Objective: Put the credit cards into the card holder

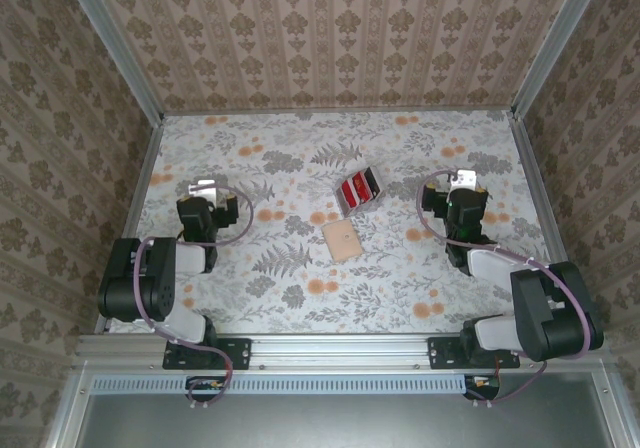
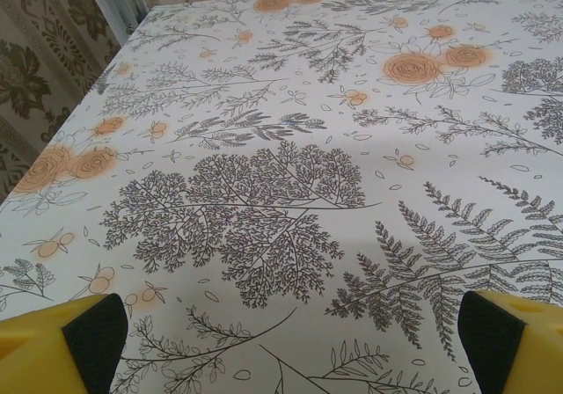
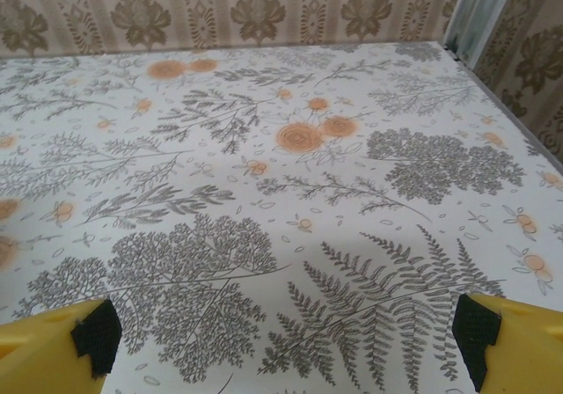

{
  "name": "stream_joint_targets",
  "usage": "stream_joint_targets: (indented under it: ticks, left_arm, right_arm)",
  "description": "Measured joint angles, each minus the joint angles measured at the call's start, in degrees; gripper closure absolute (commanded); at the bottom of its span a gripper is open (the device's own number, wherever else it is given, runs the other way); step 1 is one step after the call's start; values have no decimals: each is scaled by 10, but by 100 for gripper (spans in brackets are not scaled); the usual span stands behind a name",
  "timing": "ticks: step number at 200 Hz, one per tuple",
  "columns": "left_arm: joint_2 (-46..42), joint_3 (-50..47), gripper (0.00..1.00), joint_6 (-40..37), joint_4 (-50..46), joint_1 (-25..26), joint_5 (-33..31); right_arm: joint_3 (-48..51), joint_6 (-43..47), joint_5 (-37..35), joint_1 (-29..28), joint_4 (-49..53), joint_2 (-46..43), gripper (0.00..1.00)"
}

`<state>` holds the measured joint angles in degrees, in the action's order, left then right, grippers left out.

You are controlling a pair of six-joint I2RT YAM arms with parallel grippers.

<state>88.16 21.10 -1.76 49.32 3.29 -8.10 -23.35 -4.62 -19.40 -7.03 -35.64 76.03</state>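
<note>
Both claws released, jaws wide apart, nothing held. Left claw and right claw hover over the floral surface, one on each side, well apart from each other.

Credit cards: small red cluster with dark edges, lying between the two claws at about the same depth as both. They sit to the right of the left claw and to the left of the right claw, and the right claw is nearer. The cluster lies tilted; its long axis seems to run diagonally, far end leaning toward the right claw, near end toward the card holder. Individual cards are too small to count.

Card holder: flat tan square, just beside the cards on their base-ward side, apart from them or barely so. It is closer to the arm bases than either claw, inward of both, with the right claw slightly nearer here too. Can't tell whether it is folded open or closed.

Wrist views: left claw and right claw each have yellow tips spread to the frame corners, with bare patterned surface between them. So both face straight ahead, not toward the cards.

Judgement: the coming move hinges on a sideways swing inward. The right claw has the shorter reach to the cards and would need wrist rotation to match their diagonal. The left claw is free to steady the holder.
</note>
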Motion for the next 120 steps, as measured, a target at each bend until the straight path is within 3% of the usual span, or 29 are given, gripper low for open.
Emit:
stream_joint_targets:
  ticks: [67, 120]
  left_arm:
    - [0, 0, 0, 0, 0, 0, 3]
    - [0, 0, 0, 0, 0, 0, 5]
  right_arm:
    - [3, 28, 7, 1, -41, 20, 0]
    - [4, 32, 66, 35, -82, 62, 0]
